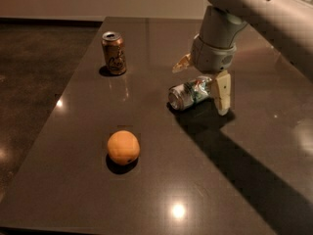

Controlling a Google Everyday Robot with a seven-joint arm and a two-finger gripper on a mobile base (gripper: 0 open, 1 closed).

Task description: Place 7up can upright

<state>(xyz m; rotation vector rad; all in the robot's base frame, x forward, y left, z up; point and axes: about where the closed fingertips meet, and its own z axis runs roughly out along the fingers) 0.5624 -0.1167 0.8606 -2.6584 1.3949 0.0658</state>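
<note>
Silver-green 7up can (188, 95) lies sideways beneath the spread pincer (200, 89).

Robot test room, closer to a lab than a home.
A dark glossy bench (161, 190) stands on a speckled dark floor (34, 82) by a plain pale wall (98, 1). A pale robot arm (244, 4) reaches over it, its hand (199, 89) low at the far right with fingers spread, among sparse props: a toppled 7up can (183, 96), a gold-brown can (114, 53) and an orange (123, 147).
</note>
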